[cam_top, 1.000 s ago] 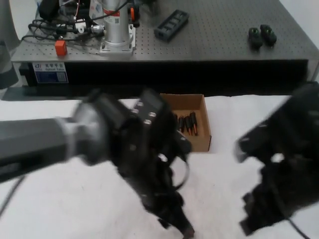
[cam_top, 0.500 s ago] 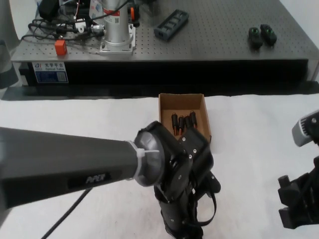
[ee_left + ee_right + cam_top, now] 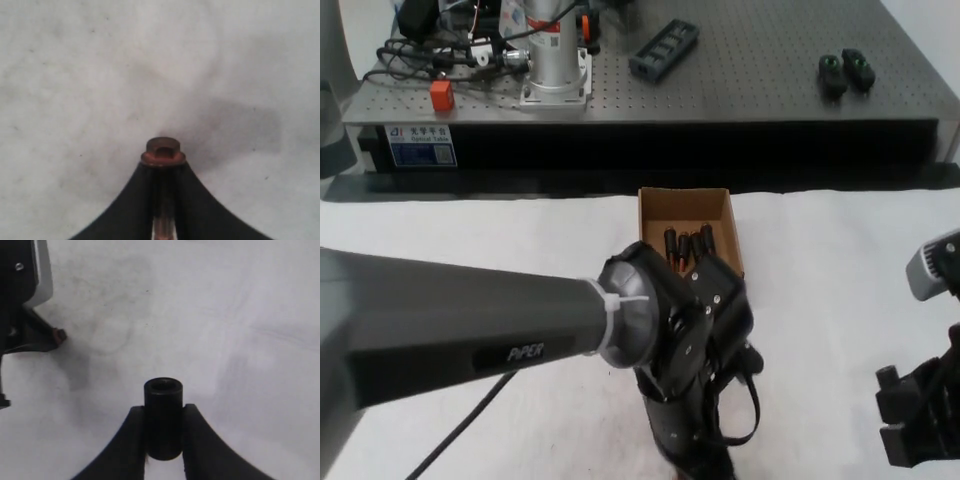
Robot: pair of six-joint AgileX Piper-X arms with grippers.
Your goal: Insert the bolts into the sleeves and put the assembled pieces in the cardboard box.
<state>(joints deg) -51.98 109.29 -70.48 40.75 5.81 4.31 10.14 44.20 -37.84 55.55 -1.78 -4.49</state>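
My left claw (image 3: 162, 169) is clenched on a rusty bolt (image 3: 163, 149), and my right claw (image 3: 163, 412) grips the black sleeve (image 3: 163, 396). Both are by the worktop's near edge. I'd square the bolt's axis to the bore before pushing gently.
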